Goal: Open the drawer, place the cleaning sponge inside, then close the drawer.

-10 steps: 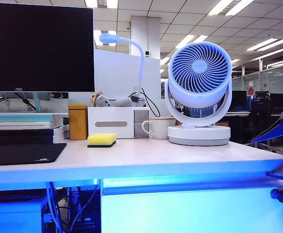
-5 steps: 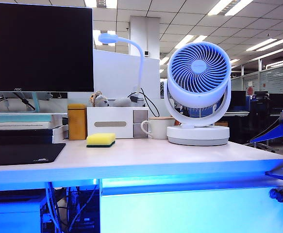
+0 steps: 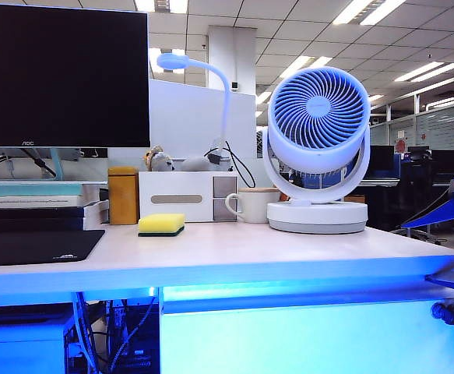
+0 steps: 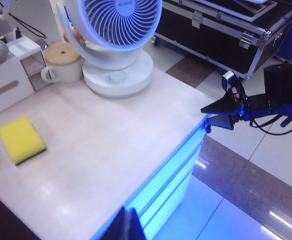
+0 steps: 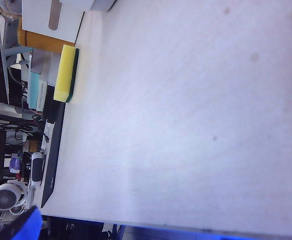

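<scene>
nothing on the surface (image 3: 289, 253) has moved; drawer (image 3: 312, 339) shut, cleaning sponge (image 3: 162, 224) untouched. right gripper (image 4: 226, 107), jaws wide open, sits beside the drawer's knob (image 3: 447, 313) end. left gripper (image 4: 128, 227), jaws closed and empty, hangs off the front edge.

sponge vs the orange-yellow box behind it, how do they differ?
The cleaning sponge lies flat and low; the orange-yellow box stands upright and taller. The sponge is bright yellow over a dark green layer; the box is darker orange-yellow throughout. The sponge sits out on the open desktop; the box stands further back beside the white organizer. Both untouched by either gripper.

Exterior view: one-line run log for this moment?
yellow foam sponge with green scouring layer: on desktop, untouched | white blue-lit drawer: closed | left hand: shut, empty | right hand: open, near desk corner
</scene>
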You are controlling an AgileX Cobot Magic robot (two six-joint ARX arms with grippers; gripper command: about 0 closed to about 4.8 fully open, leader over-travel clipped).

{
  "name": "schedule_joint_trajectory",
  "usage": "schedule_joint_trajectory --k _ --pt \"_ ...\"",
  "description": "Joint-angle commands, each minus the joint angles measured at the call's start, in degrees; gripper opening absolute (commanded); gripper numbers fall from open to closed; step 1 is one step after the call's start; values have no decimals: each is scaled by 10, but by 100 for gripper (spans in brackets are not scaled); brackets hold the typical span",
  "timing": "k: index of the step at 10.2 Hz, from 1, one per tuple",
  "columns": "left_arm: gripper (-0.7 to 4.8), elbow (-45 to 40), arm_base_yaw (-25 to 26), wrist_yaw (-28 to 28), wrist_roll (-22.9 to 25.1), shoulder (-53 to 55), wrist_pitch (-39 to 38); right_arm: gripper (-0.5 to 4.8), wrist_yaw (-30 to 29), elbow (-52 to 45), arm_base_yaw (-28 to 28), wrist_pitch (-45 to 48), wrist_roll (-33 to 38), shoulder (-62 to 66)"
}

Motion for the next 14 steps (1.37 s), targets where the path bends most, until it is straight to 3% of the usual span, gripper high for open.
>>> schedule_joint_trajectory --k 1,11,14 --pt "-5 2 0 0 0 -1 -10 462 -44 11 2 89 -14 -12" --pt "-5 3 0 0 4 -1 -5 462 -53 10 1 72 -33 -12" --pt "-5 3 0 1 0 -2 -5 462 -95 10 1 56 -31 -12"
